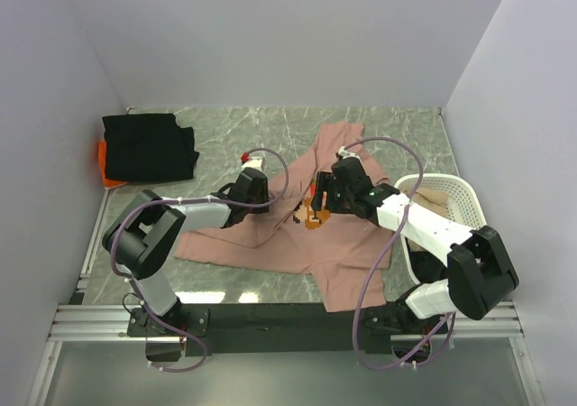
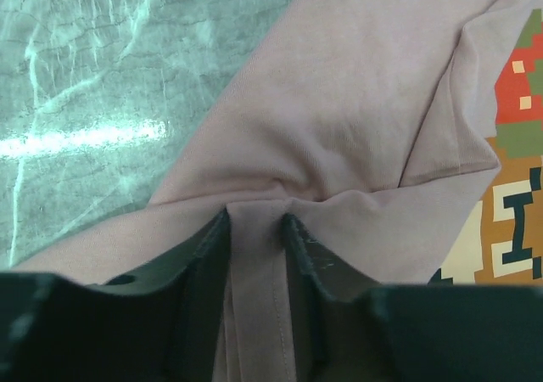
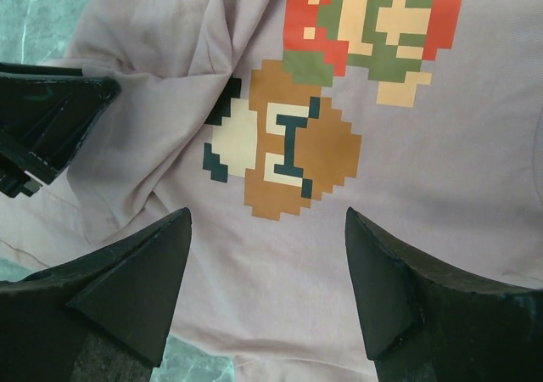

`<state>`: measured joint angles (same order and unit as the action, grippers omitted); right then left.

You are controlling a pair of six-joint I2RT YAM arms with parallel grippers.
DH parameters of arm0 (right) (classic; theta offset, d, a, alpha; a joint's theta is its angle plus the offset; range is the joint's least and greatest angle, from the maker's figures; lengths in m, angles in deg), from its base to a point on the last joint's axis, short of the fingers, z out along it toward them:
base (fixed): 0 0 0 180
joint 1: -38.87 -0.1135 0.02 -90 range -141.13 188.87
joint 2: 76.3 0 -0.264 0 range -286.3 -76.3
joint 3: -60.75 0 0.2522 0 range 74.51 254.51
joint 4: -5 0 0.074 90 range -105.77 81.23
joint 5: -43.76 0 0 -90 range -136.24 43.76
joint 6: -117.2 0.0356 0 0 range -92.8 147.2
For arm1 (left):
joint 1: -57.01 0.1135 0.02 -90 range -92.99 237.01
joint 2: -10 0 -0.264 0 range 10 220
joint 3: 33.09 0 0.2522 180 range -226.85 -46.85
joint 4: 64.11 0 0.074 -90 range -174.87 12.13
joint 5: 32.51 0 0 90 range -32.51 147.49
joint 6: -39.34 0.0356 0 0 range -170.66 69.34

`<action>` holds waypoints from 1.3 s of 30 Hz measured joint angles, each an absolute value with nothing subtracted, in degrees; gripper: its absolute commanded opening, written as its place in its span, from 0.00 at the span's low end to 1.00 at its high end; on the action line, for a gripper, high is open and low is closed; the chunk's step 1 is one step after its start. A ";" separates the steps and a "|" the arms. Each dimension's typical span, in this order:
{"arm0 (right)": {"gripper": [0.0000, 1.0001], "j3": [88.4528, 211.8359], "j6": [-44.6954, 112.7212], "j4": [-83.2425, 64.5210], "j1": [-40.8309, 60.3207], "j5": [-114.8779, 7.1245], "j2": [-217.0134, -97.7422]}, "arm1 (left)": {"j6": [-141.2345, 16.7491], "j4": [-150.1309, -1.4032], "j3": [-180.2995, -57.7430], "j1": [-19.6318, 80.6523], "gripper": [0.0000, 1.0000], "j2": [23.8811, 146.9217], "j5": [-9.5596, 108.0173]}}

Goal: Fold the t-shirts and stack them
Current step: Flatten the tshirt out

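Black fingers (image 2: 199,306) of the left gripper (image 2: 256,219) pinch a soft puckered ridge of the dusty-pink t-shirt (image 2: 356,102); the right gripper (image 3: 267,216), jaws spread, hovers over its blocky pixel graphic (image 3: 288,144).

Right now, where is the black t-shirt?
In the top view, the black t-shirt lies folded at the far left of the table, on the orange t-shirt, apart from the pink t-shirt.

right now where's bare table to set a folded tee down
Back middle, between black tee and pink tee; also back right, behind the basket. Centre is crowded: pink tee spread, left gripper pinching it, right gripper above.
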<state>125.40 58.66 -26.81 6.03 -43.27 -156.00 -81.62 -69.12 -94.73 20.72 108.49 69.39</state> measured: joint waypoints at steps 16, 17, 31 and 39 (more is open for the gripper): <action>0.79 124.70 58.64 -26.79 6.03 -43.27 -155.19 | -81.30 -73.64 -96.33 21.09 0.01 102.92 72.63; 0.80 124.70 58.64 -26.79 6.03 -43.27 -155.19 | -81.10 -74.19 -97.11 21.46 0.01 102.07 73.06; 0.80 124.70 58.36 -26.79 6.03 -43.54 -155.19 | -74.24 -76.55 -119.19 46.86 0.08 107.29 75.64; 0.79 124.70 58.20 -27.00 6.03 -43.54 -155.15 | -71.22 -77.29 -137.11 54.92 0.46 122.94 75.38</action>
<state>124.70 58.20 -27.00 6.03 -43.54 -155.15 -71.22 -77.29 -137.11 54.92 122.94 75.38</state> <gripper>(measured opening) 0.795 0.343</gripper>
